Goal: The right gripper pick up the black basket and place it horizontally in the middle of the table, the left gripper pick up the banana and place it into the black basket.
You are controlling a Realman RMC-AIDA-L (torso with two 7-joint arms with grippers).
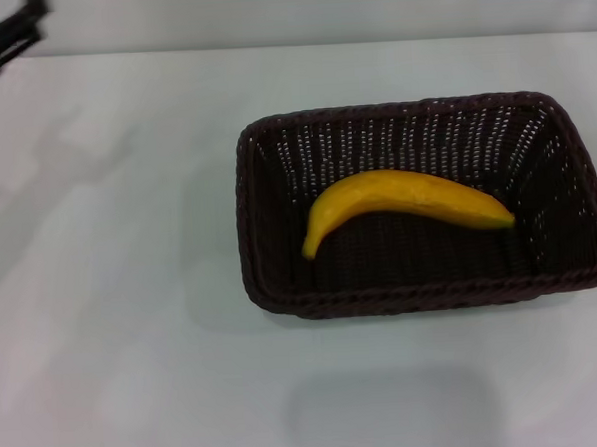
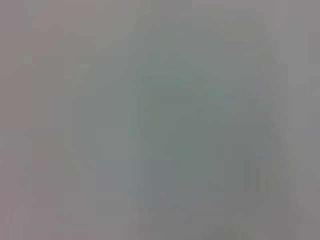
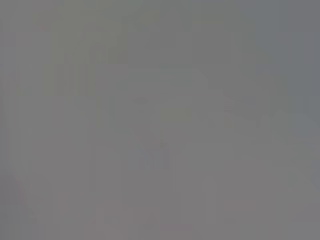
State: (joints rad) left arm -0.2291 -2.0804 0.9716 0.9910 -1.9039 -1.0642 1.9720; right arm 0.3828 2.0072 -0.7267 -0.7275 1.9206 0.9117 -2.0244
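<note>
The black basket (image 1: pixel 269 235) lies lengthwise across the white table (image 1: pixel 112 293), right of centre in the head view. The yellow banana (image 1: pixel 403 203) lies inside it on the basket floor, its thin end toward the left wall. The left gripper (image 1: pixel 4 41) shows only as a black tip at the far left corner, well away from the basket and holding nothing I can see. The right gripper is out of view. Both wrist views show only blank grey surface.
The table's far edge (image 1: pixel 289 44) meets a pale wall. A faint rectangular shadow (image 1: pixel 389 414) lies on the table in front of the basket.
</note>
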